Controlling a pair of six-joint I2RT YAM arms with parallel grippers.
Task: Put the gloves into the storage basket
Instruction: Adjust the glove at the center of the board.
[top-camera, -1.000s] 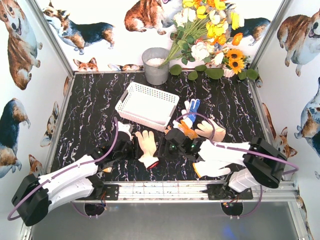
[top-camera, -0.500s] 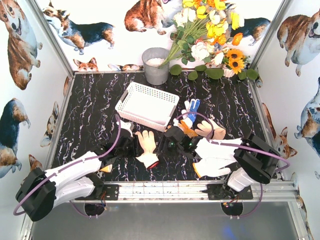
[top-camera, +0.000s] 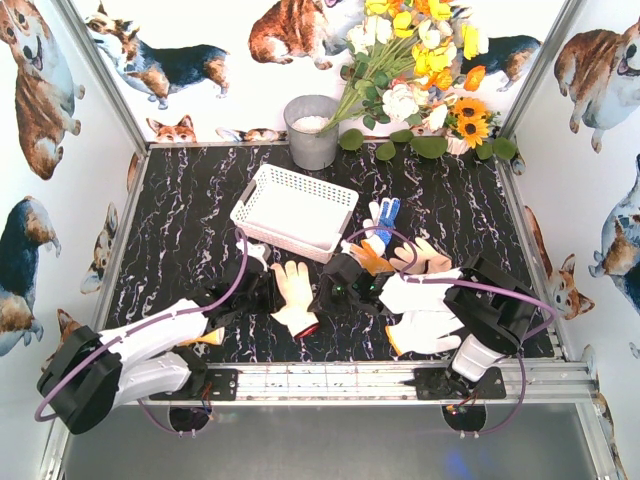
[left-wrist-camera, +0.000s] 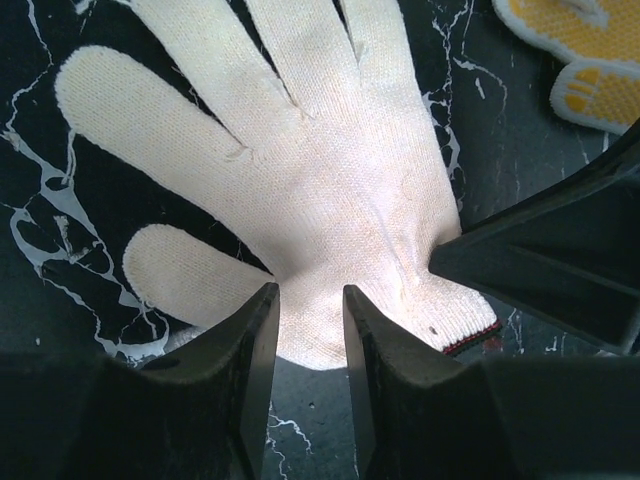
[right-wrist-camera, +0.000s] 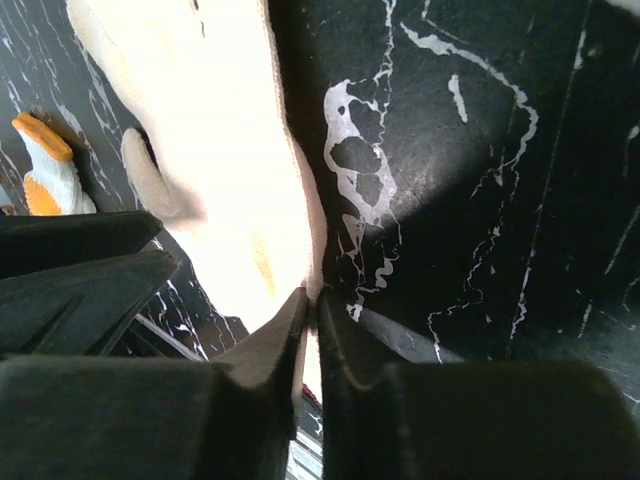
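Observation:
A cream glove with a red cuff (top-camera: 296, 293) lies flat on the black marble table between both grippers. My left gripper (top-camera: 268, 291) is at its left side. In the left wrist view the glove (left-wrist-camera: 300, 170) fills the frame and its edge reaches between the tips of my left gripper (left-wrist-camera: 310, 300), whose jaws stand a narrow gap apart. My right gripper (right-wrist-camera: 312, 298) is pinched shut on the opposite edge of the glove (right-wrist-camera: 230, 170). The white storage basket (top-camera: 262, 190) stands just behind, with nothing in it. Other gloves (top-camera: 425, 296) lie to the right.
A blue-and-white glove (top-camera: 384, 218), an orange-yellow one (top-camera: 368, 258) and a cream one (top-camera: 422, 258) lie right of the basket. A white glove with orange cuff (top-camera: 207, 338) pokes out by the left arm. A grey bucket (top-camera: 312, 132) and flowers (top-camera: 420, 60) stand at the back.
Both grippers have closed in on the cream glove from either side. The right jaws have pinched its edge and the left jaws have narrowed. The right arm's elbow has swung left.

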